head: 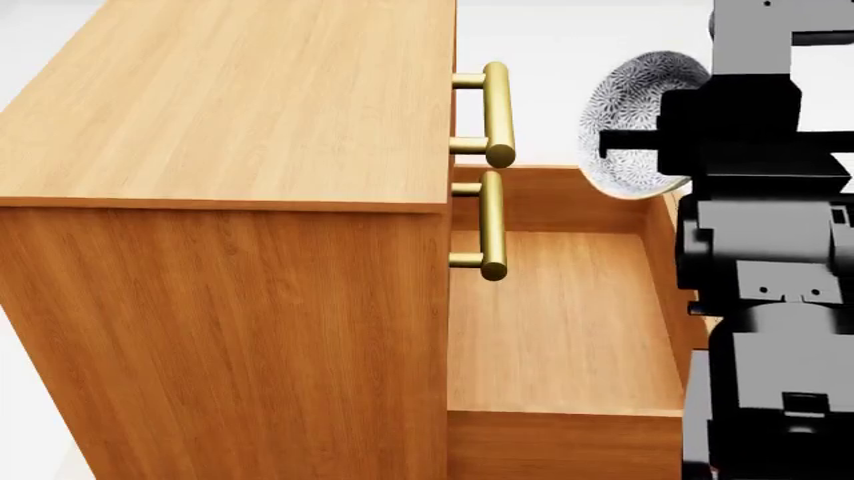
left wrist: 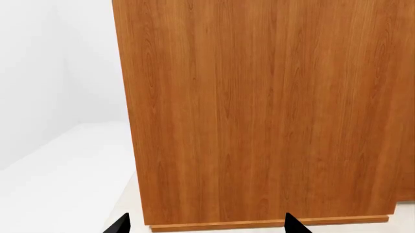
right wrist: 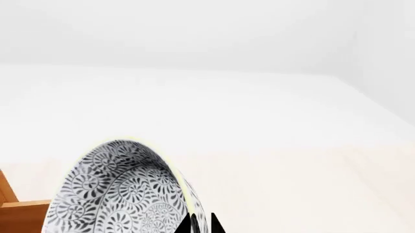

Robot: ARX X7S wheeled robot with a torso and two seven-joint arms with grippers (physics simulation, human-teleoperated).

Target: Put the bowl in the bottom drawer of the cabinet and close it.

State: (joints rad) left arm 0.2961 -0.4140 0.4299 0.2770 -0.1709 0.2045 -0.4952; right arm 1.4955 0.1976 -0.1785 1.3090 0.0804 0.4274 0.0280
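The cabinet (head: 227,110) fills the left of the head view, its honey-brown side panel (left wrist: 259,111) close in front of my left gripper (left wrist: 207,226). That gripper's fingers stand wide apart and hold nothing. The bottom drawer (head: 561,320) is pulled out, and its wooden box holds nothing. Over its outer end hangs the bowl (head: 638,110), white with a blue-grey floral pattern, tipped on edge. My right gripper (right wrist: 199,227) is shut on the bowl's (right wrist: 116,194) rim, one finger inside and one outside. The drawer's own handle is hidden behind the right arm (head: 761,250).
The two upper drawers are shut, their brass bar handles (head: 495,112) (head: 491,225) jutting over the open drawer. A corner of the drawer's wood (right wrist: 11,213) shows beside the bowl. Pale floor (right wrist: 292,184) and white walls lie beyond.
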